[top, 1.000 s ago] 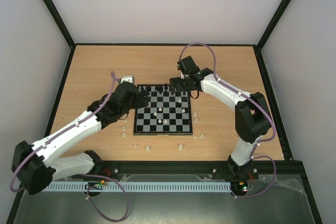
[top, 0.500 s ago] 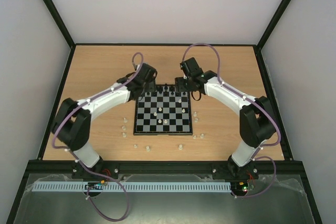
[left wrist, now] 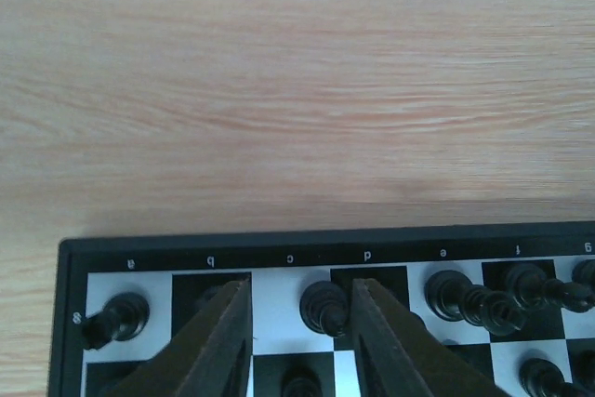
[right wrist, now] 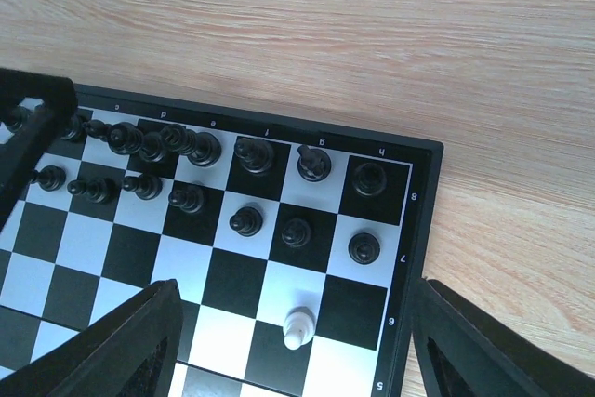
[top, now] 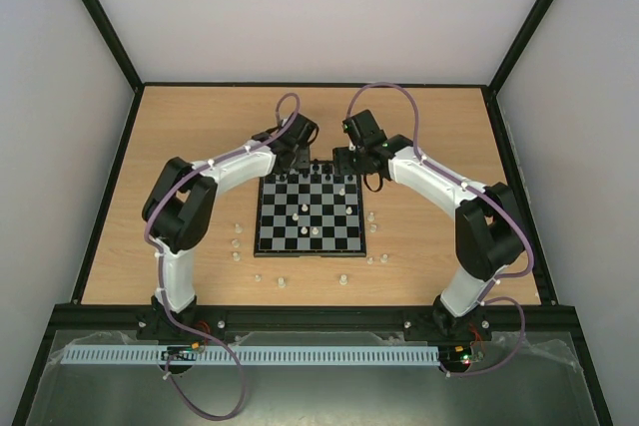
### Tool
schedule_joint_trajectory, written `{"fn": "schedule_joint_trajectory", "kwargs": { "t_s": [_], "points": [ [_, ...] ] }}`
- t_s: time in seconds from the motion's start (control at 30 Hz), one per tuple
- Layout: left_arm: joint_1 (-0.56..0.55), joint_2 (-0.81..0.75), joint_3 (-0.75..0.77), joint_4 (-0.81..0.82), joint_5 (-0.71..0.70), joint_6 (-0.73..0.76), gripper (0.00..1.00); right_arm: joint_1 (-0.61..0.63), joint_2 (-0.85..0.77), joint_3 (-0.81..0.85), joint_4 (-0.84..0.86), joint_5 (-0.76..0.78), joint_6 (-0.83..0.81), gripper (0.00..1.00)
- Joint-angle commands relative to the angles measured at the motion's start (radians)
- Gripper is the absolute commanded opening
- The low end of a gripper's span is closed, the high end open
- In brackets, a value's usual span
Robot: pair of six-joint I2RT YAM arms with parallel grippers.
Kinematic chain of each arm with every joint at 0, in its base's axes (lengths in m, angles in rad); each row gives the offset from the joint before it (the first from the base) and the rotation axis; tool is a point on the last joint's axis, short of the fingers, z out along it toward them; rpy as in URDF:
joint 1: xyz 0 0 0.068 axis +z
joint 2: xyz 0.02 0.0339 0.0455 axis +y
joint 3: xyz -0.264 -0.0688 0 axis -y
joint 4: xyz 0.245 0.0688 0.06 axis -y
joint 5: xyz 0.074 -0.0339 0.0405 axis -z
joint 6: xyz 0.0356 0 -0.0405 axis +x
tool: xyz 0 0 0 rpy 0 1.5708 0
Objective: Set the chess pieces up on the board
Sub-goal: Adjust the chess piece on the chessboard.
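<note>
The left gripper (left wrist: pixel 302 287) is straddling a black piece (left wrist: pixel 325 306) on the far row of the board (left wrist: pixel 279 255), jaws narrow, not yet clamped. The right gripper (right wrist: pixel 296 290) is hovering wide open over the board's far right corner, above a white piece (right wrist: pixel 297 327) standing by itself.

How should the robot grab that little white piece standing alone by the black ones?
Pinch the white piece around its upper half, coming straight down from above. It stands upright, and the squares beside it along its row of the board are bare, so a finger fits on each side. A black pawn stands on the next square toward the far edge, so avoid closing that way.
</note>
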Motion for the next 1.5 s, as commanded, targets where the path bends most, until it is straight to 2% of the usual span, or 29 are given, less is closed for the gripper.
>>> {"fn": "schedule_joint_trajectory", "kwargs": {
  "t_s": [0.0,0.13,0.63,1.1,1.47],
  "points": [
    [0.001,0.019,0.045,-0.056,0.019,0.013,0.30,-0.004,0.007,-0.010,-0.007,-0.016,0.010,0.68],
    [0.000,0.039,0.064,-0.069,0.032,0.016,0.26,-0.005,0.010,-0.011,-0.006,-0.022,0.010,0.68],
    [0.001,0.067,0.040,-0.070,0.068,0.010,0.30,-0.004,0.027,-0.009,-0.004,-0.027,0.010,0.67],
    [-0.001,0.069,-0.011,-0.060,0.071,0.003,0.29,-0.004,0.039,-0.008,0.000,-0.039,0.009,0.66],
    [0.000,0.074,0.013,-0.066,0.060,0.006,0.29,-0.005,0.036,-0.013,0.003,-0.044,0.007,0.66]
  ]
}}
